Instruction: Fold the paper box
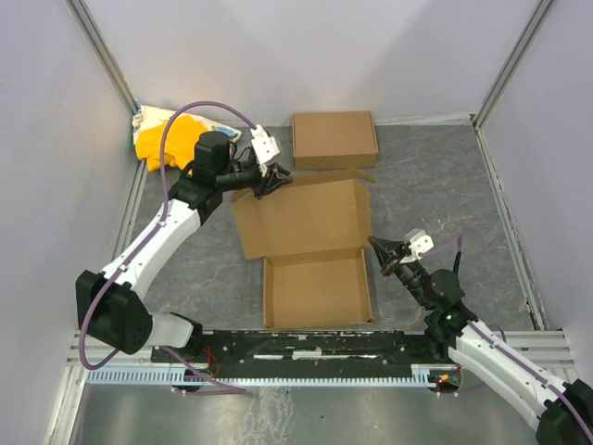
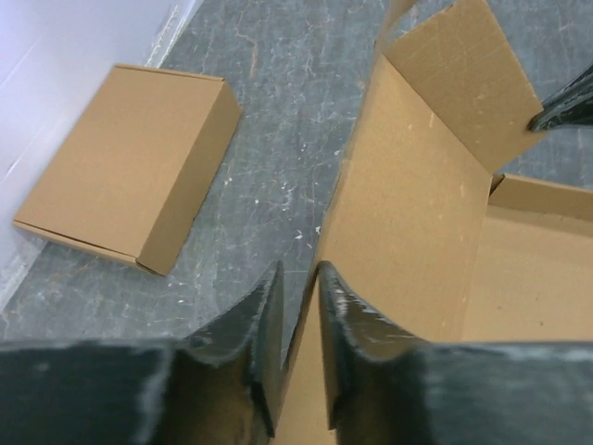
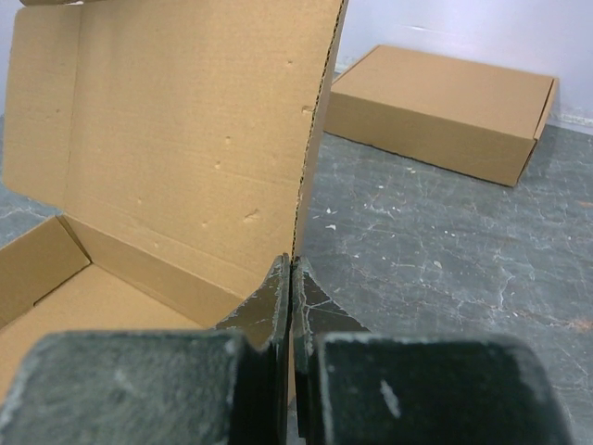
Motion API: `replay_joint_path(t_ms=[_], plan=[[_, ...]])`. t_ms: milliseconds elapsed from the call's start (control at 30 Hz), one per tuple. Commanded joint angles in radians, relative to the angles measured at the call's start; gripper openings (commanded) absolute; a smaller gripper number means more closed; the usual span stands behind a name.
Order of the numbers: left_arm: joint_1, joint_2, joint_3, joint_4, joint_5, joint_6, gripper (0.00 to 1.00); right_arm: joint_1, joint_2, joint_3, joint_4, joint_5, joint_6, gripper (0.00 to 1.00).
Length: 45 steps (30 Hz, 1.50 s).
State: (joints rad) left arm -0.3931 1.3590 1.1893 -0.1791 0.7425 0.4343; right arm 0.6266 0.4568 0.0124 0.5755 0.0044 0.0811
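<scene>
grippers number two, and each has a piece of the same cardboard between its fingers. the left gripper (image 1: pixel 271 178) sits at the far left corner of the raised lid. seen from its wrist camera (image 2: pixel 298 278), its two dark fingers (image 2: pixel 259 343) stand nearly together, with the lid's thin edge running down the narrow gap between them. the right gripper (image 1: pixel 380 248) is at the right side of the lid, near where lid meets tray. in its own view (image 3: pixel 292 267) the two fingers (image 3: pixel 264 311) are pressed together on the lid's edge. the paper box (image 1: pixel 310 278) lies open in the middle of the grey table (image 1: pixel 435 185). its shallow tray is nearest the arm bases and its lid stands up, leaning toward the far side, with one small flap at each of the lid's two ends. brown boxes count two in all: the second one, a closed flat box (image 1: pixel 334 139), lies beyond the lid by the far wall, apart from it. one yellow cloth bundle (image 1: pixel 167 139) sits in the far left corner.
</scene>
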Motion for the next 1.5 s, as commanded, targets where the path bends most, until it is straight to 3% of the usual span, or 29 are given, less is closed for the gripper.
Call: replay_joint_path(t_ms=[0,100,200,367,567,767,867,1000,1200,1400,1467], plan=[[-0.009,-0.032,-0.031,0.058,-0.012,-0.002,0.16,0.005,0.018,0.032,0.004,-0.007,-0.002,0.02],[-0.013,-0.042,-0.063,0.076,-0.027,-0.005,0.13,0.005,0.032,0.039,-0.002,-0.007,0.001,0.02],[-0.025,-0.046,-0.095,0.101,-0.081,-0.006,0.18,0.007,0.033,0.043,-0.009,-0.007,0.003,0.02],[-0.059,-0.056,-0.106,0.13,-0.196,-0.013,0.03,0.005,0.023,0.076,-0.082,0.007,0.021,0.04],[-0.064,-0.139,-0.109,0.215,-0.311,-0.09,0.03,0.005,0.018,0.214,-0.352,0.042,0.067,0.56],[-0.091,-0.231,-0.102,0.223,-0.267,-0.09,0.03,0.006,0.005,0.347,-0.498,0.066,0.107,0.81],[-0.106,-0.252,-0.087,0.19,-0.211,-0.091,0.03,0.006,0.045,0.45,-0.611,0.02,0.151,1.0],[-0.172,-0.241,-0.059,0.083,-0.165,-0.039,0.03,0.006,0.123,0.561,-0.748,0.02,0.163,1.0],[-0.302,-0.182,0.001,-0.108,-0.262,0.123,0.03,0.005,0.059,0.581,-0.779,0.162,0.198,1.0],[-0.313,-0.157,0.078,-0.183,-0.259,0.156,0.03,0.006,0.017,0.604,-0.91,0.341,0.223,0.99],[-0.312,-0.151,0.095,-0.202,-0.263,0.17,0.03,0.005,0.018,0.588,-0.899,0.344,0.229,0.92]])
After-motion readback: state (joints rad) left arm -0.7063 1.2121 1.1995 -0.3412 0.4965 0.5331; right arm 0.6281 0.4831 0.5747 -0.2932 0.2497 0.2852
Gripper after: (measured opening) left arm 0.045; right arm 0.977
